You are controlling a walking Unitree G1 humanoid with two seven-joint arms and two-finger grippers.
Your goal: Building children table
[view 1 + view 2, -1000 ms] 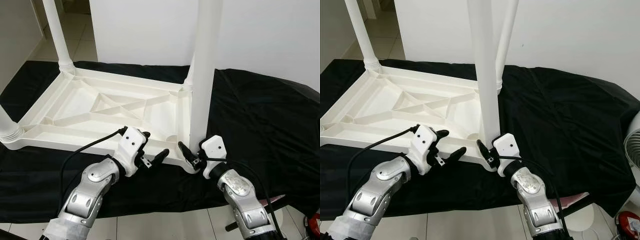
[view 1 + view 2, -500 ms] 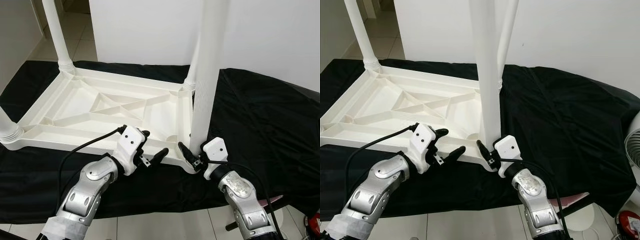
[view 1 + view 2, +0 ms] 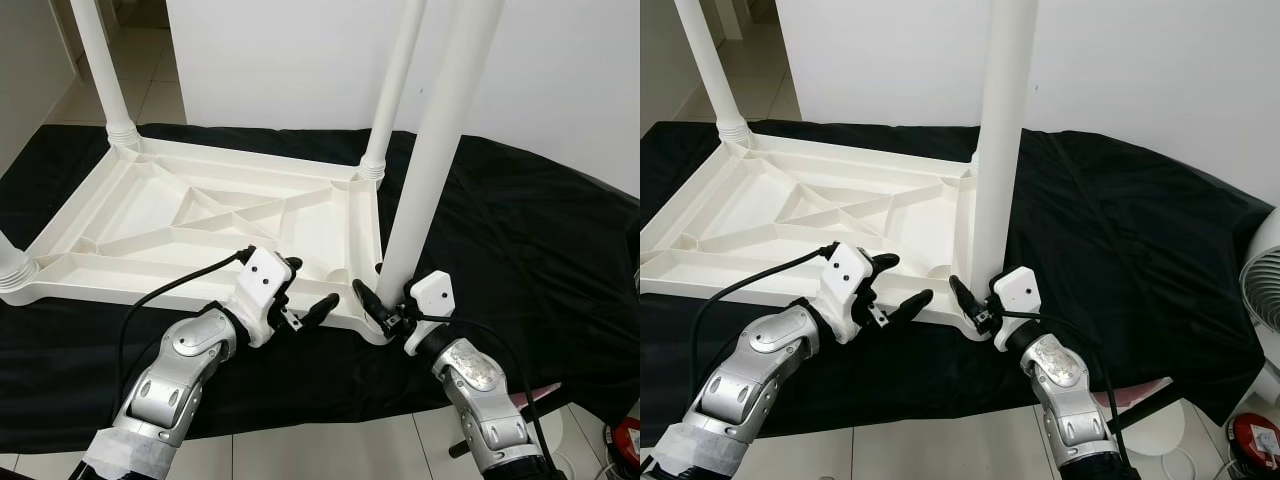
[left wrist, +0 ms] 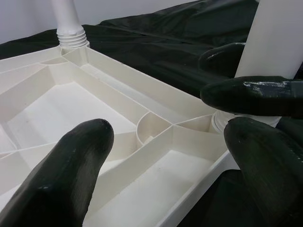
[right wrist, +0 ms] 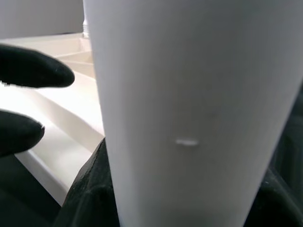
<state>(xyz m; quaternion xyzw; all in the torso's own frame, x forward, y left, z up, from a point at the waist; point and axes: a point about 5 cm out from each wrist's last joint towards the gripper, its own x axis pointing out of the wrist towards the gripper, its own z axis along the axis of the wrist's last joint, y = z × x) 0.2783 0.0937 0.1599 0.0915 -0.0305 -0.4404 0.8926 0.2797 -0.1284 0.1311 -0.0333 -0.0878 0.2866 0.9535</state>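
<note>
Right gripper (image 3: 385, 310): fingers closed around the foot of the near-right table leg (image 3: 432, 170), just above its corner socket on the upturned table top (image 3: 215, 215). In the right wrist view the white leg sits directly against my palm, a finger (image 5: 28, 71) showing on each side of it. The leg rises from my grip leaning slightly away to my right, so I judge it not yet fully seated.

Left gripper (image 3: 305, 305): fingers spread wide, holding nothing, hovering over the near rim of the table top just to the left of my right gripper. The left wrist view looks between the two fingers (image 4: 71, 161) into the ribbed underside, with the leg's collar just beyond.

Step in hand, by my reading: seating or screwing this leg home. To do it well: bring the leg upright before pressing down; keep the grip low near the collar; let the left gripper press the rim so the top does not slide.

Other legs: one stands at the far-left corner (image 3: 100, 70), one at the far-right (image 3: 395, 85), beyond my right gripper.

Surface: black cloth (image 3: 520, 230) over a low platform, wrinkled; the top may creep on it. Room: white wall (image 3: 290, 60) behind, pale tiled floor (image 3: 330, 450) below my arms.
</note>
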